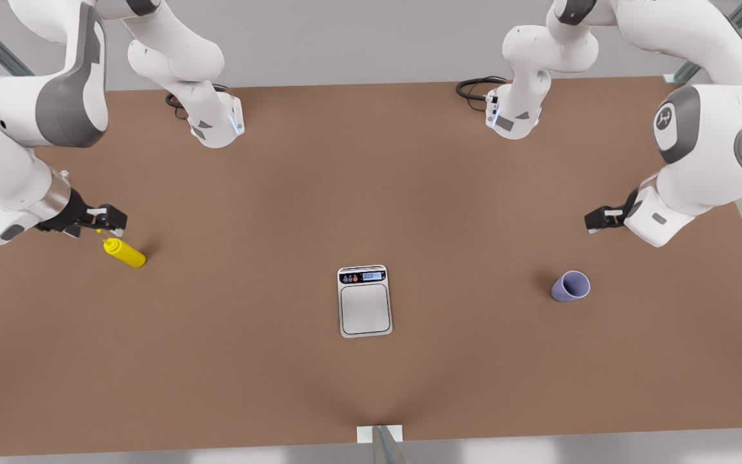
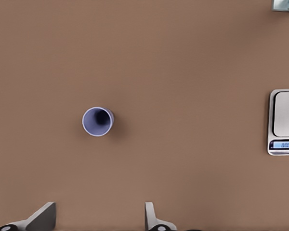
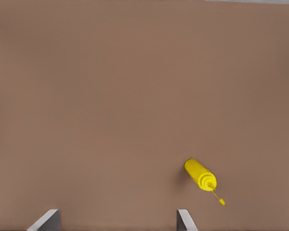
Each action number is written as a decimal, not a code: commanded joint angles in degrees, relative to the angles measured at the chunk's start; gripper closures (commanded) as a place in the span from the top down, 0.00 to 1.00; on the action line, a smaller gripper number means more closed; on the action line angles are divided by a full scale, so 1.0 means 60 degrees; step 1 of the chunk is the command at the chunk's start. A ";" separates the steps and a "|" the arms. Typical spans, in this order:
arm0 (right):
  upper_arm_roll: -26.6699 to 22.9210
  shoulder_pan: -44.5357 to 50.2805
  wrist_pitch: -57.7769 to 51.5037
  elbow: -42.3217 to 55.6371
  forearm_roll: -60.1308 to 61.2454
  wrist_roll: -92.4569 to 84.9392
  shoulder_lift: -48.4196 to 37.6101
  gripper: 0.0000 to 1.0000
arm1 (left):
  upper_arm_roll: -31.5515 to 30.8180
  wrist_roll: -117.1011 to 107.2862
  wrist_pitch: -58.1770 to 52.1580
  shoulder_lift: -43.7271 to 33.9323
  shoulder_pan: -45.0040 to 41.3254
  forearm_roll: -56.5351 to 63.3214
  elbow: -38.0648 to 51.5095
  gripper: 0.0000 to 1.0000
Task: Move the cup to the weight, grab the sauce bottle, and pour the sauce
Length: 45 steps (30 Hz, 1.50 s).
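- Scale first, as landmark: the weight (image 1: 364,301) lies flat on the brown bench (image 1: 371,386), nearest the front view's camera, plate bare and display lit.
- The cup (image 1: 570,286) stands upright to the front view's right of the weight, well apart from it and open at the top; in the left wrist view the cup (image 2: 97,121) sits beyond the spread fingertips (image 2: 149,214).
- The sauce bottle (image 1: 125,252) stands to the front view's left of the weight, also well apart, its nozzle pointing up.
- Farther back, the left end effector (image 1: 596,221) hovers above and behind the cup, fingers apart, holding nothing.
- The right end effector (image 1: 108,219) hangs well above the sauce bottle's nozzle, fingers apart too and empty; this arm waits.
- Judged step: moving the cup. To do it well, centre the open fingers over the cup, descend until they straddle its wall below the rim, close gently, then set it upright in the middle of the weight's plate, clear of the display strip.
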 commanded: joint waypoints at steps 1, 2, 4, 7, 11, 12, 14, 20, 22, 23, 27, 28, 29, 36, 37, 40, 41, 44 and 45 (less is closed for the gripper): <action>-0.0014 0.0020 0.0000 0.0015 0.0007 -0.0013 0.0006 1.00 | 0.0001 -0.0013 -0.0006 0.0006 -0.0003 0.0072 0.0000 1.00; -0.0014 0.0020 0.0000 0.0015 0.0021 -0.0013 0.0020 1.00 | 0.0015 -0.0145 0.0023 0.0064 0.0012 0.0028 0.0000 1.00; -0.0014 0.0020 0.0000 0.0015 0.0051 0.0046 0.0020 1.00 | 0.0117 -0.0189 0.0360 0.0957 0.0231 0.0145 -0.0161 1.00; 0.0001 0.0034 -0.0015 0.0015 0.0007 0.0016 0.0035 1.00 | 0.0235 -0.0028 0.1808 0.2027 0.0817 -0.0059 -0.0307 1.00; 0.0001 0.0020 -0.0029 0.0015 0.0065 0.0045 0.0050 1.00 | 0.0235 0.0221 0.4343 0.1998 0.1198 -0.0455 -0.2724 1.00; 0.0001 0.0020 -0.0029 0.0015 0.0065 0.0016 0.0050 1.00 | 0.0235 0.0236 0.4710 0.2071 0.1330 -0.0703 -0.2958 1.00; 0.0001 0.0020 -0.0044 0.0015 0.0080 0.0031 0.0050 1.00 | 0.0235 0.0324 0.5164 0.2130 0.1389 -0.0821 -0.3530 1.00; 0.0001 0.0020 -0.0044 0.0015 0.0080 0.0046 0.0050 1.00 | 0.0235 0.0763 0.6394 0.2276 0.1535 -0.0821 -0.4731 1.00; 0.0001 0.0020 -0.0044 0.0015 0.0080 0.0060 0.0064 1.00 | 0.0250 0.0778 0.6717 0.2423 0.1535 -0.0807 -0.4805 1.00; 0.0001 0.0020 -0.0059 0.0000 0.0080 0.0060 0.0050 1.00 | 0.0235 0.0778 0.6747 0.2496 0.1594 -0.0807 -0.4805 1.00; 0.0001 0.0034 -0.0059 0.0000 0.0080 0.0089 0.0050 1.00 | 0.0235 0.0778 0.7171 0.2848 0.1608 -0.0821 -0.4805 1.00; 0.0001 0.0034 -0.0059 0.0000 0.0080 0.0104 0.0050 1.00 | 0.0221 0.0778 0.7186 0.2965 0.1608 -0.0807 -0.4805 1.00; 0.0001 0.0034 -0.0073 0.0015 0.0080 0.0119 0.0050 1.00 | 0.0220 0.0778 0.7186 0.2980 0.1608 -0.0807 -0.4805 1.00; 0.0001 0.0034 -0.0088 0.0000 0.0080 0.0148 0.0035 1.00 | 0.0147 0.0617 0.7069 0.2921 0.1608 -0.0836 -0.4775 0.27; 0.0015 0.0034 -0.0088 0.0000 0.0080 0.0148 0.0020 1.00 | 0.0147 0.0617 0.7040 0.2921 0.1608 -0.1012 -0.4775 0.25; 0.0016 0.0034 -0.0161 0.0000 0.0080 0.0148 0.0035 1.00 | 0.0147 0.0631 0.7054 0.2980 0.1608 -0.1026 -0.4790 0.25; 0.0016 0.0034 -0.0161 0.0000 0.0080 0.0148 0.0021 1.00 | 0.0118 0.0617 0.7040 0.2980 0.1608 -0.1026 -0.4805 0.24; 0.0016 0.0034 -0.0161 0.0000 0.0095 0.0133 0.0035 1.00 | 0.0045 0.0617 0.7054 0.2994 0.1608 -0.1026 -0.4805 0.21; 0.0016 0.0034 -0.0161 0.0000 0.0095 0.0119 0.0035 1.00 | 0.0045 0.0617 0.7127 0.3067 0.1594 -0.1012 -0.4805 0.21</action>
